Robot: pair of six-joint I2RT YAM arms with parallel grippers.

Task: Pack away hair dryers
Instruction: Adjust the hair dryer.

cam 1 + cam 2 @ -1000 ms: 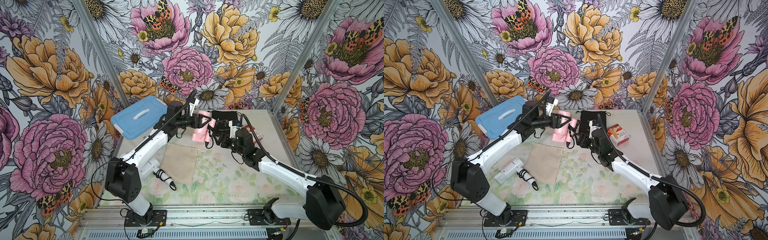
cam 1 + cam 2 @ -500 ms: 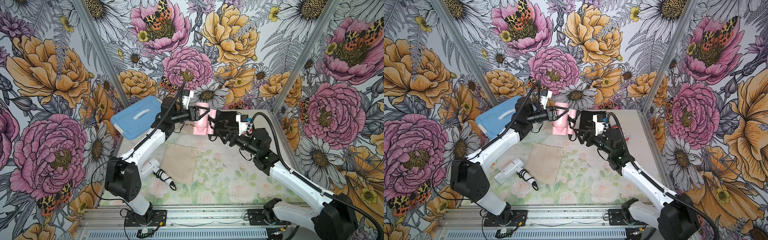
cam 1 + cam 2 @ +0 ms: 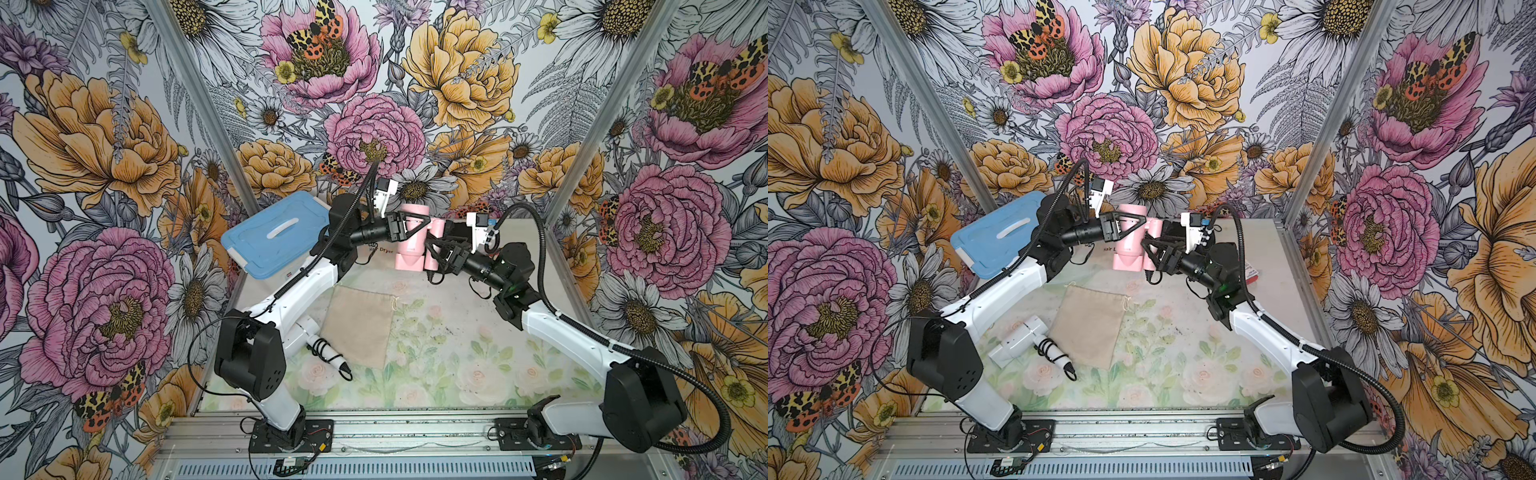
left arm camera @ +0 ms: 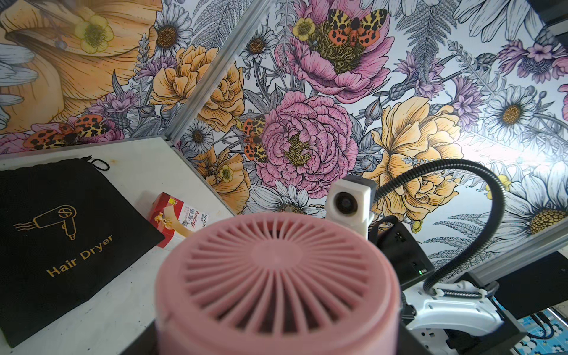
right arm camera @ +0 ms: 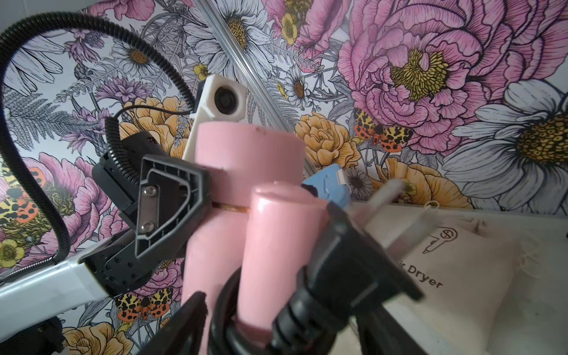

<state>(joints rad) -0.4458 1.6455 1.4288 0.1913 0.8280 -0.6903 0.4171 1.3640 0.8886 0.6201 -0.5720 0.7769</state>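
Cord, black and springy, is coiled round the handle of the white hair dryer (image 3: 1017, 338), a smooth plastic shell lying near the front of the flower-printed surface (image 3: 457, 353). Just beside it a beige cloth pouch (image 3: 359, 328) lies flat, coarse-woven. Farther back the pink hair dryer (image 3: 411, 245) hangs above the surface, round barrel upright, slotted grille on top. The left tool (image 3: 417, 227) is clamped across the barrel. The right tool (image 3: 436, 254) straddles the folded handle and black plug; whether it pinches them I cannot tell. Behind are a blue lidded plastic box (image 3: 274, 237), a black pouch (image 4: 61, 233) and a red bandage carton (image 4: 175, 218).
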